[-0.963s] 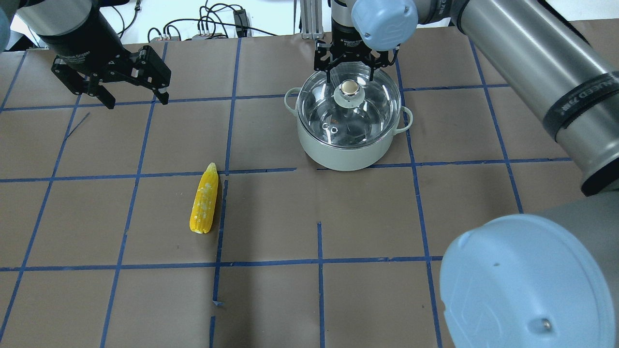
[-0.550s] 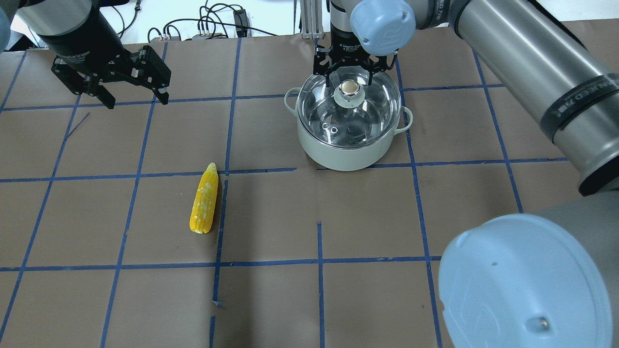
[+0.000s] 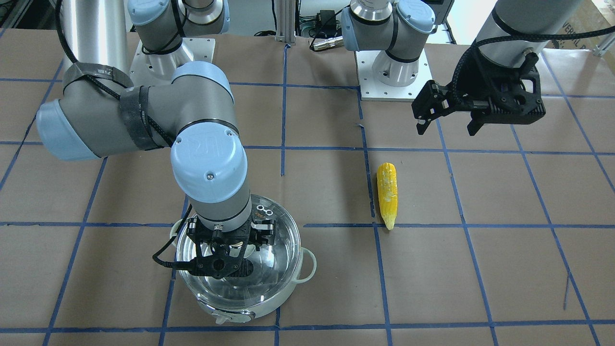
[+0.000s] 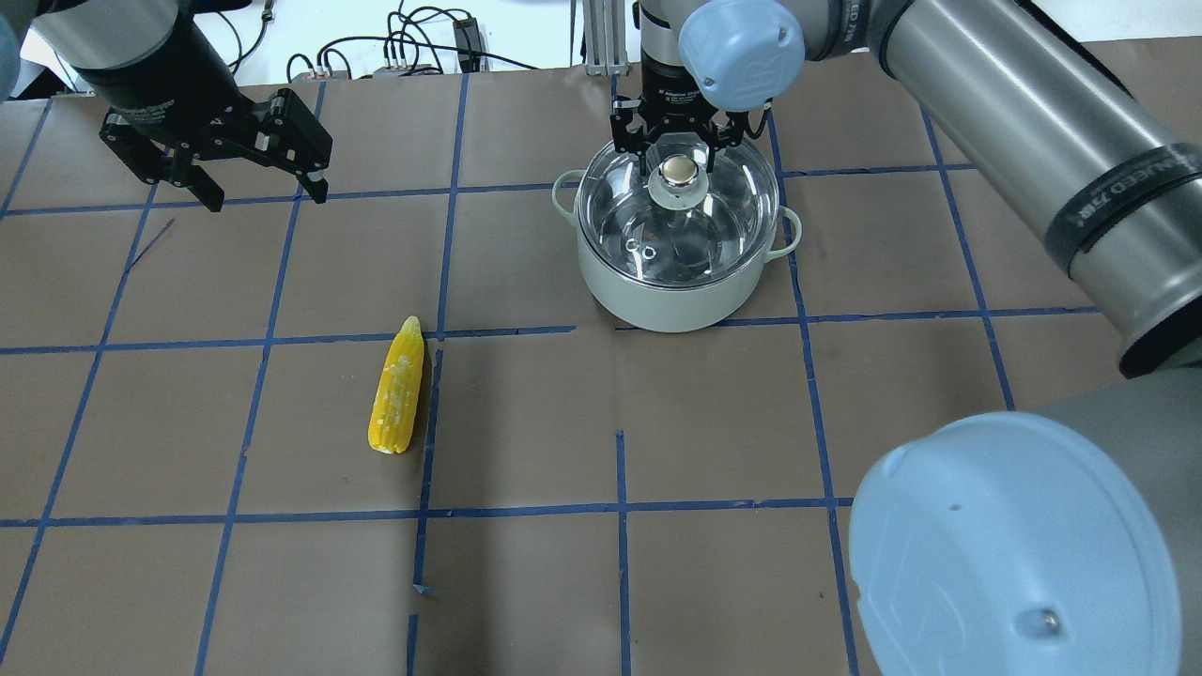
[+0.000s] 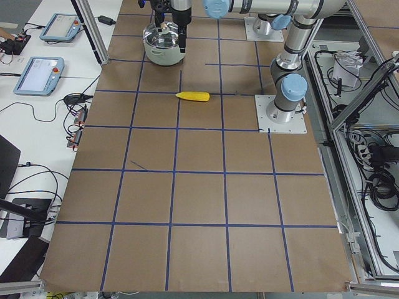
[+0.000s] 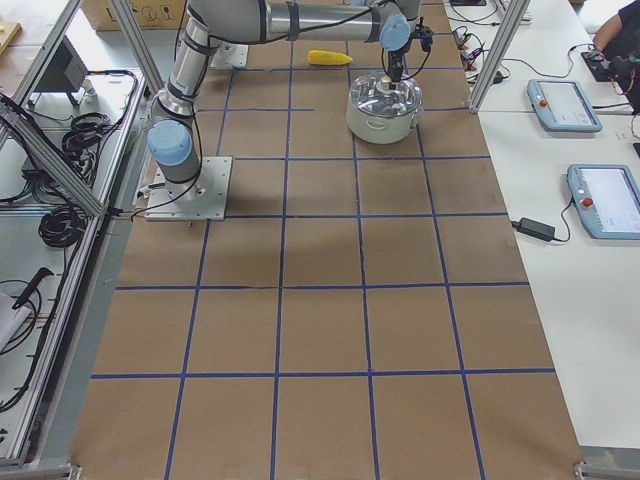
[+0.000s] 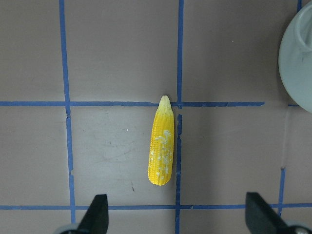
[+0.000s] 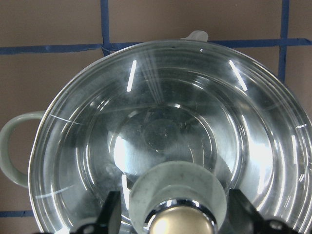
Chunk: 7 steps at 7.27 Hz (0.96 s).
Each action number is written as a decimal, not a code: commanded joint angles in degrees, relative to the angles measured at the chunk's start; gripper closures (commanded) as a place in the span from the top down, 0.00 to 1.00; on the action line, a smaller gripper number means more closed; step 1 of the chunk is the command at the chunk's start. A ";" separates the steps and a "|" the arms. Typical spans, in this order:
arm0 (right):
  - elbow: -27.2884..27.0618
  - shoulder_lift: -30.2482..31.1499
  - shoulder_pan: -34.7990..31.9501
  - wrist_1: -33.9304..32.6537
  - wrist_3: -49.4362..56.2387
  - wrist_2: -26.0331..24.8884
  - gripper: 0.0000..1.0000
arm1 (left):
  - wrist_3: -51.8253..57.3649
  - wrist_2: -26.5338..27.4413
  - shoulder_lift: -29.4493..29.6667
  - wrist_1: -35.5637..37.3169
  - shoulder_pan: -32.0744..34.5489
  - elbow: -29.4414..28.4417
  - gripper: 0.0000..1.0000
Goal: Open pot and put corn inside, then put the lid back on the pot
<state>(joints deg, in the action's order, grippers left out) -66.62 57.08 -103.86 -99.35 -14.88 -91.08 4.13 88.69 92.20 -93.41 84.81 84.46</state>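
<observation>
The pot point(image 4: 657, 300) stands at the far middle-right of the table with the glass lid point(image 4: 723, 225) on it. My right gripper point(image 4: 678, 161) is straight above the lid. Its jaws stand narrowed on either side of the cream knob point(image 4: 678, 170), and in the right wrist view the fingers point(image 8: 113, 212) still show a gap to the knob point(image 8: 183, 225), so it is open. The corn point(image 4: 396, 390) lies on the table at left-centre, tip pointing away from me. My left gripper point(image 4: 266, 195) is open and empty, high above the far left, with the corn point(image 7: 162, 148) below its camera.
Brown paper with a blue tape grid point(image 4: 620, 469) covers the table. Cables point(image 4: 423, 42) lie along the far edge. My right arm's elbow point(image 4: 1014, 554) fills the near right corner. The arm base plates point(image 3: 391, 72) sit at the robot's side.
The right gripper's jaws have narrowed around the lid's knob, and the gripper has come slightly lower. The left arm, the corn and the pot have not moved.
</observation>
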 commanded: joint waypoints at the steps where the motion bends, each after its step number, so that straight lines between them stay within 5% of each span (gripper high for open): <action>1: 0.00 -0.04 -0.02 0.03 0.20 -0.06 0.51 | 0.00 0.00 0.00 -0.02 0.00 0.00 1.00; 3: 0.17 -0.04 0.07 0.03 0.29 -0.15 0.41 | 0.00 0.08 0.00 0.07 0.00 0.00 1.00; 7: 1.49 1.98 0.85 2.30 0.38 -0.24 0.40 | 0.00 0.00 0.00 -0.02 0.00 0.00 1.00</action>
<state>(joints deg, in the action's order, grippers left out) -65.42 58.53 -103.48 -98.09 -14.57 -91.32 4.13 88.68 92.20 -93.36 84.82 84.46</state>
